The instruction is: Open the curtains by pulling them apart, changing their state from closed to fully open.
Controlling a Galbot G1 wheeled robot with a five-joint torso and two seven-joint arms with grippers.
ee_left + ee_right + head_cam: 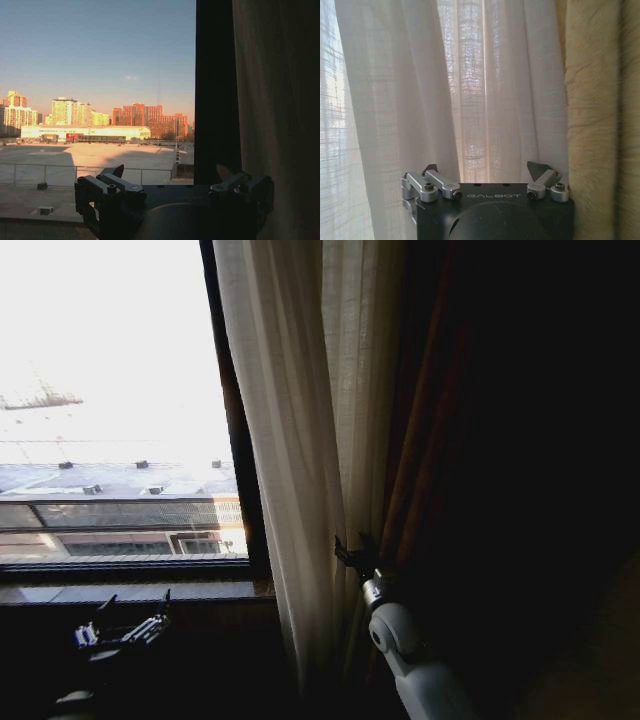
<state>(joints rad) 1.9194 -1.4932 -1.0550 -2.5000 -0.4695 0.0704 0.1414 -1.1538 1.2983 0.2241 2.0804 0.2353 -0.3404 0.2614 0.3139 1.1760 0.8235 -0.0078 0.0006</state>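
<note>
The sheer white curtains (300, 440) hang bunched in vertical pleats just right of the bare window glass (110, 390). My right gripper (355, 545) stands open at the right edge of that bunch, fingers pointing forward, beside the dark drape (440, 440). In the right wrist view the curtains (470, 90) hang right in front of the open right gripper (484, 170), with nothing between its fingers. My left gripper (137, 602) is low by the window sill, open and empty. In the left wrist view the left gripper (170, 175) faces the glass, with a curtain (275, 100) off to one side.
A dark window frame post (235, 420) runs between the glass and the curtains. The window sill (130, 590) lies just beyond the left gripper. A yellowish drape edge (592, 100) hangs beside the sheer fabric. Rooftops and buildings (100, 120) show outside.
</note>
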